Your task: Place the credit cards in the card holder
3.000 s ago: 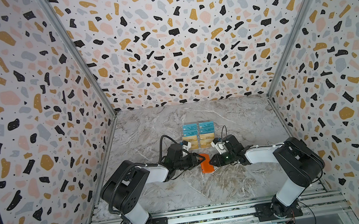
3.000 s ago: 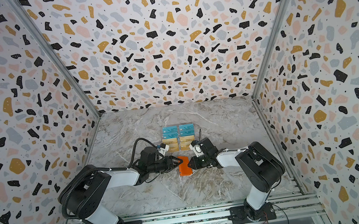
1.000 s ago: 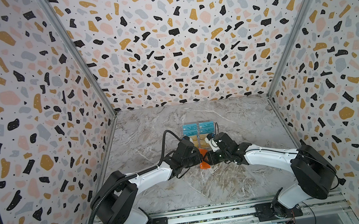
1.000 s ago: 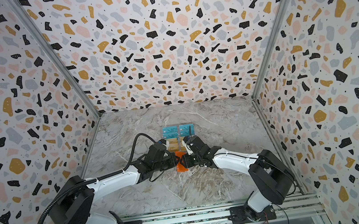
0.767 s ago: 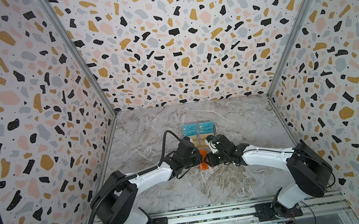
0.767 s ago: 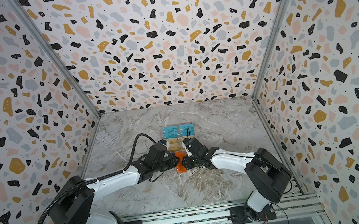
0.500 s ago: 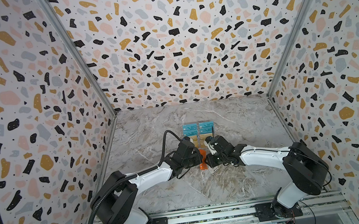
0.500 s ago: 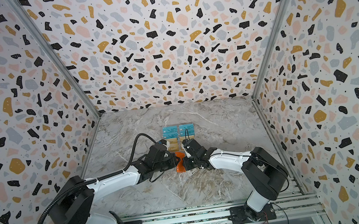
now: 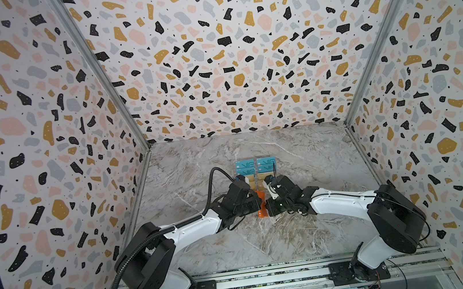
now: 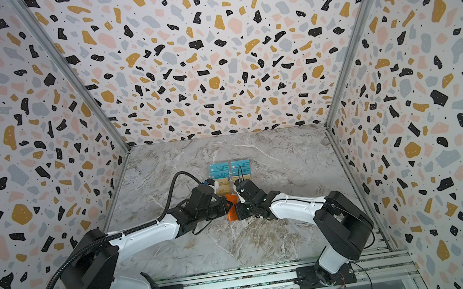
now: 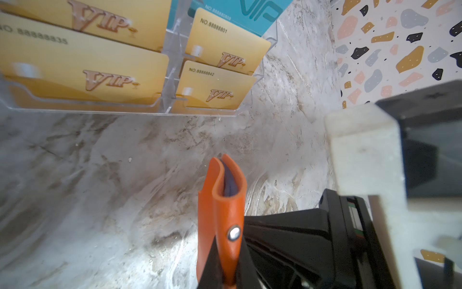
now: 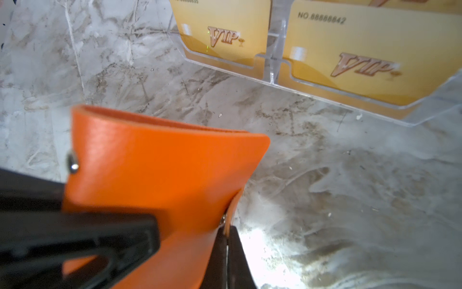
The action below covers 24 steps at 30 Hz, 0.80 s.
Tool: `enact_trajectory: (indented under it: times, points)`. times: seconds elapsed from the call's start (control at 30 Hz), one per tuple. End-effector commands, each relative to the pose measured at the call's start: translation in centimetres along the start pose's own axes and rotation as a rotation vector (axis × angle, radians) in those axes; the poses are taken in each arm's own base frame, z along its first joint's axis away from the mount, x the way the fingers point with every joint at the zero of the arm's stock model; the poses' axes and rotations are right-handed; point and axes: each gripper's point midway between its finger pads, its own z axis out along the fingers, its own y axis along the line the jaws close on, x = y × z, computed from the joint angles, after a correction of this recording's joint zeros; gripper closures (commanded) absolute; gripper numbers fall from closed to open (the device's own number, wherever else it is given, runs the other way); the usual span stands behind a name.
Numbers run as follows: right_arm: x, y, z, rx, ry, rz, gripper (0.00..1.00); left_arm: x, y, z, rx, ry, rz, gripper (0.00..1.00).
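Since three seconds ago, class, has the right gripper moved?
Yes, leftward. The right gripper was past the rack's right edge; now it is in front of its right half, shut on the holder.

Test booth lined in terrazzo print: the back wall [image 9: 229,61], left wall [image 9: 23,146] and right wall [image 9: 442,89] carry black, ochre, pink and grey flecks on white; bare metal corner posts [image 9: 104,76] run down where the walls meet; the worktop [image 9: 266,243] has a grey-brown veined marble pattern, evenly lit in both top views, with a bright glare patch [image 12: 257,240] in the right wrist view; a slotted aluminium rail [image 9: 271,284] edges the near side
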Motion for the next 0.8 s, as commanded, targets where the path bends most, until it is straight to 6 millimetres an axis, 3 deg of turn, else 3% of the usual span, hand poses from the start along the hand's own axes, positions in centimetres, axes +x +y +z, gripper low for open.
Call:
enact_trajectory:
  times: [0.0,0.2,0.43,0.47,0.6,0.67,0.77]
  points:
    - [0.3,-3.0,-1.0,0.085,-0.003,0.027,1.00,-0.9,-3.6,-1.5,0.130,-0.029,0.034,1.00]
    - [0.2,-4.0,-1.9,0.033,-0.013,0.072,1.00,-0.8,-3.7,-1.9,0.150,-0.018,0.040,1.00]
    - [-0.1,-3.2,-1.8,-0.073,-0.019,0.097,1.00,-0.5,-4.1,-2.2,0.181,-0.004,0.037,1.00]
    - [-0.2,-2.6,-2.0,-0.132,-0.030,0.099,0.97,-0.5,-4.2,-2.2,0.188,0.001,0.038,1.00]
    - [-0.8,-1.1,-3.4,-0.266,-0.091,0.104,0.64,-0.4,-4.6,-2.4,0.230,0.018,0.032,1.00]
    - [-1.0,-0.7,-4.1,-0.314,-0.105,0.095,0.56,-0.5,-4.8,-2.7,0.261,0.020,0.021,1.00]
    - [-1.1,-0.2,-5.3,-0.410,-0.127,0.091,0.52,-0.6,-4.6,-3.0,0.278,0.030,0.019,1.00]
